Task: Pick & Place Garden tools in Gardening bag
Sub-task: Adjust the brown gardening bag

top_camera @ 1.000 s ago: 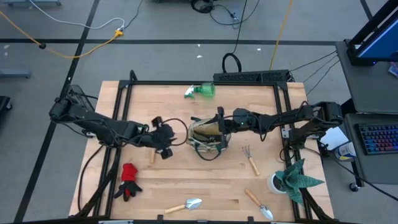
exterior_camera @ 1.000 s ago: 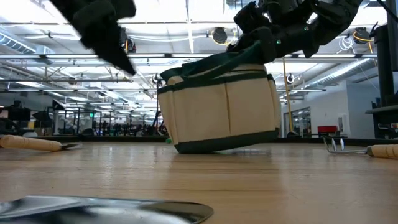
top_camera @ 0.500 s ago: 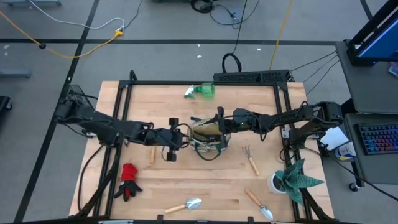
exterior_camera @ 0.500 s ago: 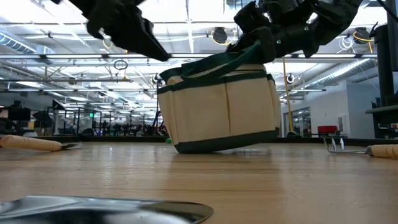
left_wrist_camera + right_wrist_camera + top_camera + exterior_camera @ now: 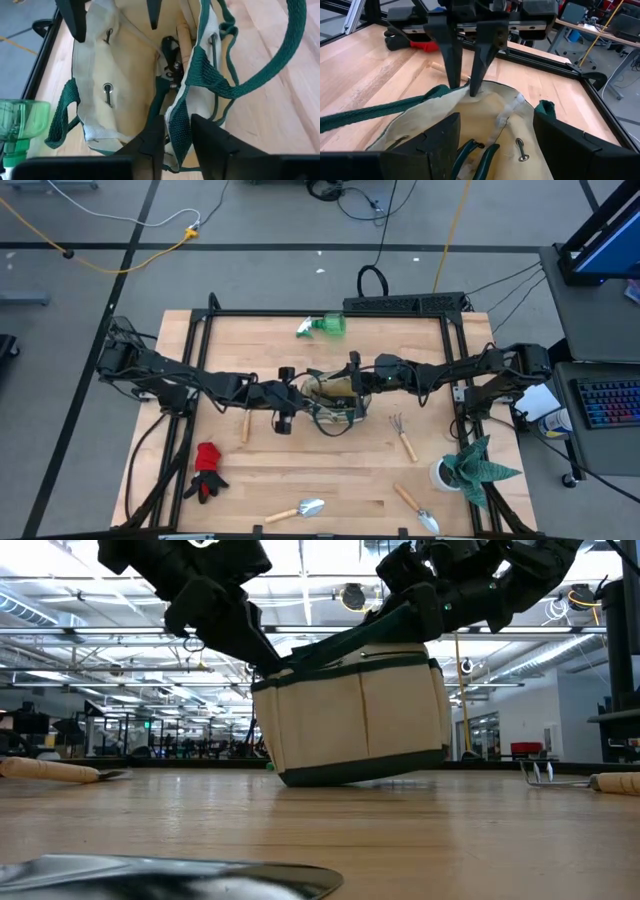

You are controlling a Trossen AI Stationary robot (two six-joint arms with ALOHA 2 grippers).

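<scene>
The cream-and-green gardening bag (image 5: pixel 335 395) stands mid-table, tilted, its right end off the wood (image 5: pixel 440 752). Inside it lie black shears (image 5: pixel 170 60) and a wooden handle (image 5: pixel 184 42). My left gripper (image 5: pixel 177 142) is at the bag's left end, closing on its rim. My right gripper (image 5: pixel 497 120) stands wide open at the bag's right end, one finger inside the bag and one beyond its far wall. Loose on the table are a green spray bottle (image 5: pixel 325 326), a red glove (image 5: pixel 208 470), a fork-rake (image 5: pixel 402 436) and two trowels (image 5: pixel 297 510) (image 5: pixel 415 508). My left gripper has the bag's green-trimmed rim (image 5: pixel 179 127) between its two fingers, near the near-left corner, one finger inside the bag and one outside. It comes slanting down from the table's left. My right gripper is not pinching. One finger (image 5: pixel 152 12) reaches inside the bag and the other (image 5: pixel 75 20) stands outside the far wall. A green handle strap (image 5: pixel 350 640) runs taut up to it, and the bag's right end hangs lifted.
A wooden-handled tool (image 5: pixel 243 427) lies just left of the bag, under my left arm. A spiky potted plant (image 5: pixel 470 465) stands at the near right. The bag's other handle strap (image 5: pixel 295 45) loops out over its near side. Black frame rails (image 5: pixel 330 313) border the table.
My left gripper has travelled toward the table's right and a little down, rolling as it went, from clear of the bag to the bag's left rim. The bag and my right gripper have kept still.
</scene>
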